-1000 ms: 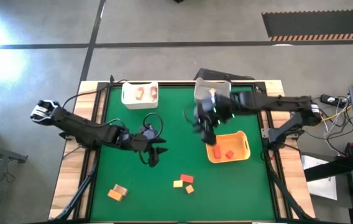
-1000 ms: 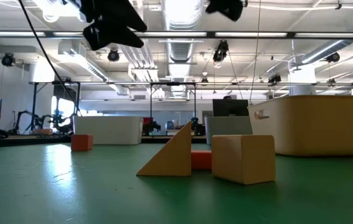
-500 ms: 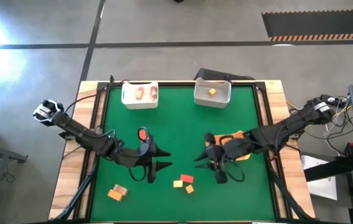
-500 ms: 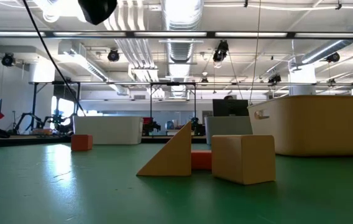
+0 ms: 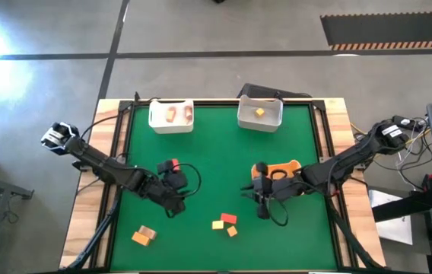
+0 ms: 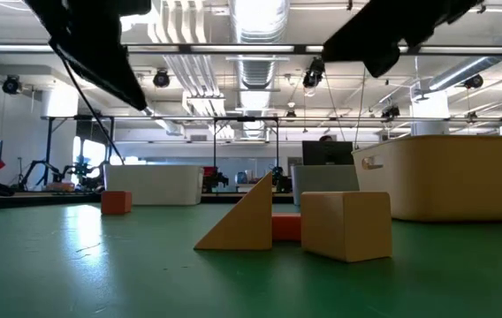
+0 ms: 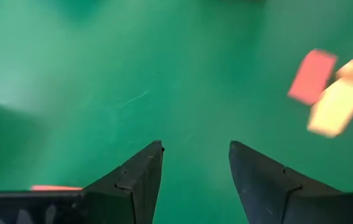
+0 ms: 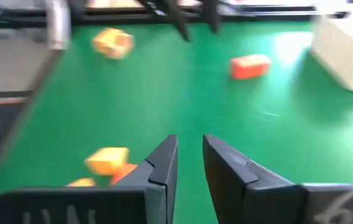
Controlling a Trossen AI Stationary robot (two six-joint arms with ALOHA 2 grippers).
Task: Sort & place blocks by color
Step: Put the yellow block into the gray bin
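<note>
A tan and orange block pair [image 5: 144,235] is lying at the mat's near left. The left gripper [image 5: 176,211] is hanging low over the mat [image 5: 216,164], left of centre, its fingers [image 7: 136,180] standing apart on nothing. A red block [image 5: 169,164] is sitting just beyond it. Three blocks [image 5: 224,223], yellow, red and orange, are clustering near the middle front. The right gripper [image 5: 262,213] is hovering right of them, fingers [image 8: 164,165] narrowly apart and empty, partly covering the orange tray [image 5: 288,167]. At the far edge, the left bin [image 5: 171,116] is holding two pieces and the right bin [image 5: 259,114] one yellow block.
</note>
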